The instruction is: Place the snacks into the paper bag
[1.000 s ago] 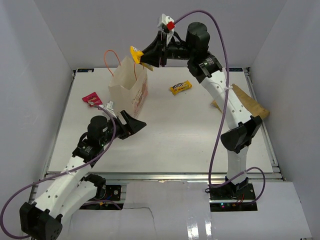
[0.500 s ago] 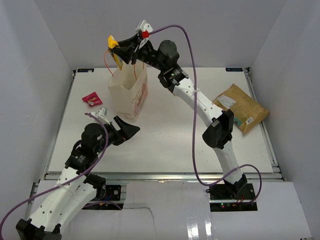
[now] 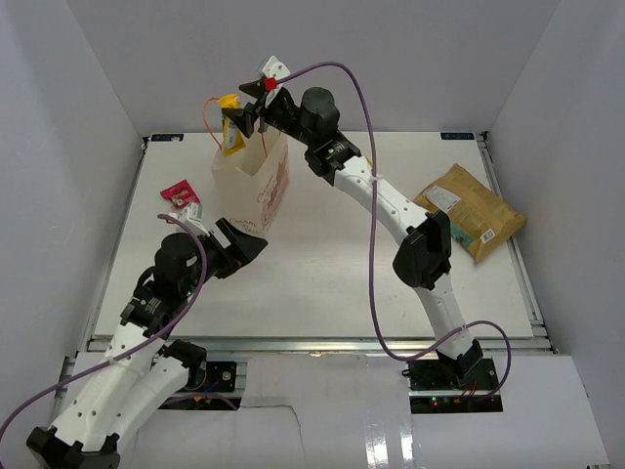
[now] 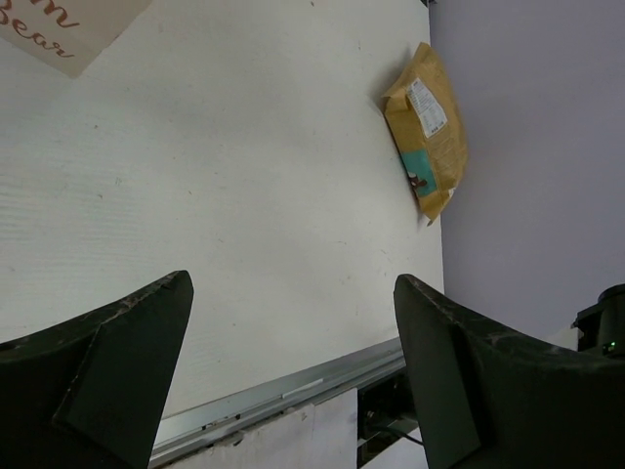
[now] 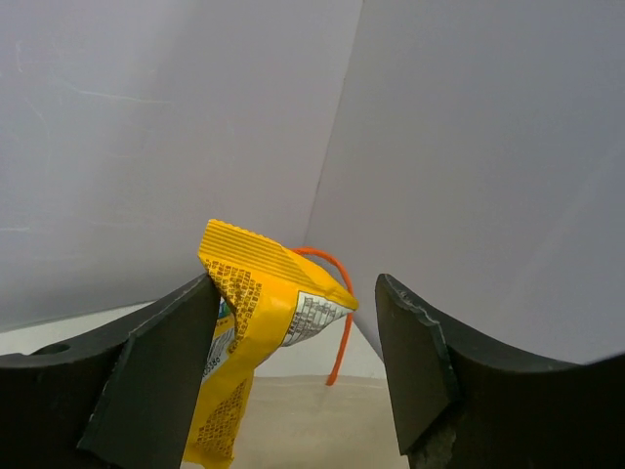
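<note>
**K:** Yellow packet [image 5: 256, 327] noted in the air over the open top of the paper bag [image 3: 256, 181], not yet inside. The orange handle [image 5: 337, 332] shows just behind it. Why so high?

**M:** We judge it a drop from overhead. The bag stands upright and boxy with its handles looping up, so coming in from above clears rim and handle both.

**K:** Pincer state on the right gripper [image 3: 242, 119]?

**M:** Fingers spread wide in the wrist view. The packet leans on one finger only, and a sliver of gap shows at the other. We read that as a release, though we cannot tell whether it is falling yet.

**K:** Arm pose?

**M:** Right arm stretched long, from its base at the near edge across to the far left. Elbow sits over mid-table and the wrist is raised above the bag mouth.

**K:** And the left gripper [image 3: 252, 244]?

**M:** It hovers well above the table [image 3: 332, 283] just beside the bag's near side. Jaws are wide and hold nothing, and the arm is folded back. We take it as standing by, perhaps to steady the bag.

**K:** What is left out?

**M:** Pink packet [image 3: 179, 193] lies on the table left of the bag. Tan pouch [image 3: 472, 210] lies well apart at the right edge.
</note>
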### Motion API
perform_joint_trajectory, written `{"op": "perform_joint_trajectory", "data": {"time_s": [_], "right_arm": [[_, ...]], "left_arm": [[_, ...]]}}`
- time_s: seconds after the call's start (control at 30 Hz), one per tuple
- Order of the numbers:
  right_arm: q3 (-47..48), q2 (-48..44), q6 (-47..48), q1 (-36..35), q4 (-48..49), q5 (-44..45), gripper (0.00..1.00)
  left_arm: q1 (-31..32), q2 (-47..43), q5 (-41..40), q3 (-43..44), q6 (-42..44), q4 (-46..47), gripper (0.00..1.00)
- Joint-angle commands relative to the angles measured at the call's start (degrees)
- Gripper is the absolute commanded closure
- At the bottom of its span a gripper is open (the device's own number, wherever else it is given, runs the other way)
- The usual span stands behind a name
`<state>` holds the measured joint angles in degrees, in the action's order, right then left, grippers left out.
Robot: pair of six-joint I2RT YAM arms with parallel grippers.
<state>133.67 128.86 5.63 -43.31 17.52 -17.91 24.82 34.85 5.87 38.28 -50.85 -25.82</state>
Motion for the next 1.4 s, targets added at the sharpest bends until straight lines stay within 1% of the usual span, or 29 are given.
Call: {"op": "perform_joint_trajectory", "data": {"time_s": [0.0, 0.03, 0.2, 0.27, 0.3, 0.4, 0.43, 0.5, 0.57, 0.6, 0.63, 0.67, 0.7, 0.73, 0.77, 0.8, 0.83, 0.87, 0.9, 0.93, 0.97, 1.03, 1.07, 1.1, 1.17, 1.2, 1.27, 1.3, 1.37], "right_arm": [[1.51, -3.35, 2.46, 1.47, 1.29, 1.3, 0.29], [1.51, -3.78, 2.72, 1.82, 0.51, 0.95, 0.28], [0.81, -5.37, 3.25, 4.02, -2.31, -1.42, 0.18], [0.2, -6.6, 2.99, 4.9, -3.71, -3.26, 0.16], [0.19, -7.47, 2.55, 5.16, -4.24, -5.45, 0.14], [-1.65, -9.84, 0.71, 6.92, -5.39, -8.53, 0.12], [-2.09, -11.25, -0.26, 7.53, -5.82, -10.89, 0.11], [-3.06, -13.09, -3.15, 9.73, -6.97, -14.23, 0.11], [-4.11, -14.5, -4.74, 12.35, -8.46, -16.09, 0.11], [-7.07, -16.6, -5.01, 13.33, -10.12, -18.19, 0.11], [-9.19, -17.75, -4.75, 15.25, -11.09, -19.26, 0.11], [-11.65, -18.98, -4.31, 16.32, -12.32, -20.48, 0.11], [-16.81, -20.13, -3.87, 17.55, -13.55, -21.54, 0.11], [-19.3, -22.05, -3.17, 18.51, -17.13, -23.55, 0.11], [-21.76, -22.94, -0.82, 20.79, -19.86, -24.53, 0.11], [-24.48, -24.86, 1.12, 21.77, -22.07, -25.15, 0.11], [-29.81, -25.93, 3.31, 22.65, -26.87, -25.33, 0.11], [-32.65, -26.81, 5.42, 24.4, -28.92, -24.98, 0.11], [-35.38, -27.77, 9.45, 25.11, -30.95, -24.8, 0.11], [-40.02, -29.0, 11.32, 25.81, -33.14, -24.37, 0.11], [-42.32, -29.62, 12.9, 27.12, -36.38, -24.19, 0.11], [-46.55, -31.03, 16.86, 28.19, -39.04, -24.27, 0.11], [-49.87, -31.56, 17.92, 29.06, -41.05, -24.36, 0.11], [-51.39, -32.35, 20.62, 29.42, -42.03, -24.8, 0.11], [-54.98, -33.14, 22.58, 30.21, -43.53, -26.03, 0.11], [-56.05, -33.84, 23.19, 30.39, -43.97, -26.21, 0.1], [-58.33, -34.11, 24.17, 30.83, -44.24, -26.39, 0.11], [-58.78, -34.29, 24.17, 31.09, -44.32, -26.47, 0.11], [-59.48, -34.29, 24.17, 31.44, -44.5, -27.09, 0.11]], "left_arm": [[0.05, 2.14, -4.89, 5.48, 1.1, -4.83, 0.06], [0.05, 3.54, -7.34, 6.36, 1.37, -5.55, 0.06], [0.05, 8.29, -11.66, 12.67, 3.21, -8.62, 0.06], [-0.03, 10.49, -14.11, 14.7, 3.48, -9.85, 0.06], [-0.03, 11.11, -14.83, 16.8, 3.74, -10.64, 0.06], [-0.82, 13.57, -17.9, 20.33, 4.27, -12.14, 0.06], [-1.69, 14.19, -18.52, 23.04, 5.14, -12.41, 0.06], [-3.28, 16.82, -20.28, 25.78, 6.19, -14.16, 0.06], [-7.05, 19.19, -20.2, 29.72, 7.51, -15.13, 0.06], [-8.8, 21.9, -19.5, 30.96, 8.04, -16.26, 0.07], [-12.39, 23.23, -18.8, 32.89, 9.35, -16.54, 0.07], [-14.51, 24.64, -17.4, 33.6, 10.15, -16.45, 0.07], [-16.88, 25.96, -13.73, 34.31, 10.68, -15.84, 0.07], [-21.69, 28.49, -12.04, 35.01, 10.77, -15.84, 0.07], [-24.09, 29.56, -10.37, 36.06, 10.77, -15.49, 0.07], [-27.42, 30.7, -6.96, 36.33, 10.69, -14.61, 0.07], [-32.33, 32.98, -5.97, 36.34, 10.51, -14.08, 0.07], [-34.55, 34.22, -3.09, 36.25, 9.64, -13.38, 0.07], [-36.84, 35.62, -1.49, 35.03, 9.11, -11.46, 0.07], [-40.6, 37.03, 1.75, 34.15, 8.41, -10.22, 0.08], [-41.94, 40.18, 2.73, 33.18, 7.88, -8.65, 0.08], [-44.58, 43.53, 4.49, 31.07, 6.21, -4.25, 0.08], [-45.03, 46.94, 5.11, 30.45, 5.94, -2.23, 0.09], [-45.47, 48.54, 5.55, 30.01, 6.11, 1.88, 0.09], [-45.91, 52.23, 5.38, 30.18, 6.38, 4.37, 0.09], [-46.09, 56.08, 5.9, 30.62, 6.64, 6.64, 0.09], [-46.18, 59.96, 6.35, 33.16, 7.69, 7.28, 0.1], [-46.18, 63.55, 6.44, 33.96, 8.22, 7.71, 0.12], [-46.18, 66.74, 6.09, 35.98, 9.1, 7.63, 0.13]]}}
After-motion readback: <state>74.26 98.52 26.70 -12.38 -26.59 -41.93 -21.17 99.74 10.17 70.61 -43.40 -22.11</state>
